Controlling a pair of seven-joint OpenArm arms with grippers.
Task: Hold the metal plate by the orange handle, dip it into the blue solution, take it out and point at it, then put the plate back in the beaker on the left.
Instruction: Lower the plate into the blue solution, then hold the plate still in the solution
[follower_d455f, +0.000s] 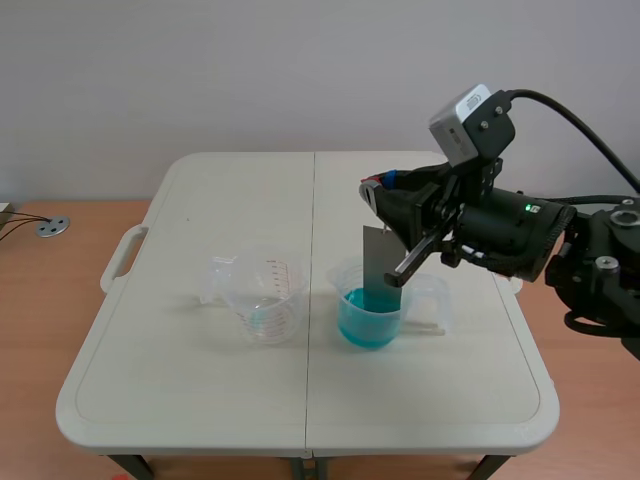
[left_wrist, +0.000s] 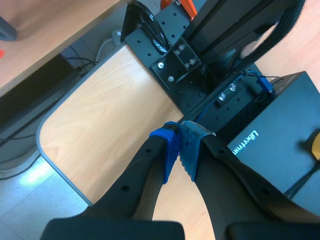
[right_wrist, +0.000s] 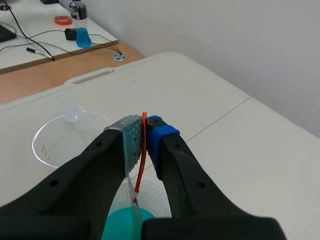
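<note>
Right beaker (follower_d455f: 372, 310): blue solution (follower_d455f: 366, 328), metal plate (follower_d455f: 378, 265) dipped.
Left beaker (follower_d455f: 262, 295): faint blue trace.
My right fingers (right_wrist: 131, 145): pinching orange handle (right_wrist: 143, 150).
My left fingers (left_wrist: 167, 147): pressed together.

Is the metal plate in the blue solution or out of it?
In. The metal plate stands upright with its lower end in the blue solution, its orange handle pinched by the right gripper.

White folding table (follower_d455f: 200, 400), round metal disc (follower_d455f: 52, 227), blue-liquid bottle (right_wrist: 80, 27), orange tape roll (right_wrist: 62, 20).
</note>
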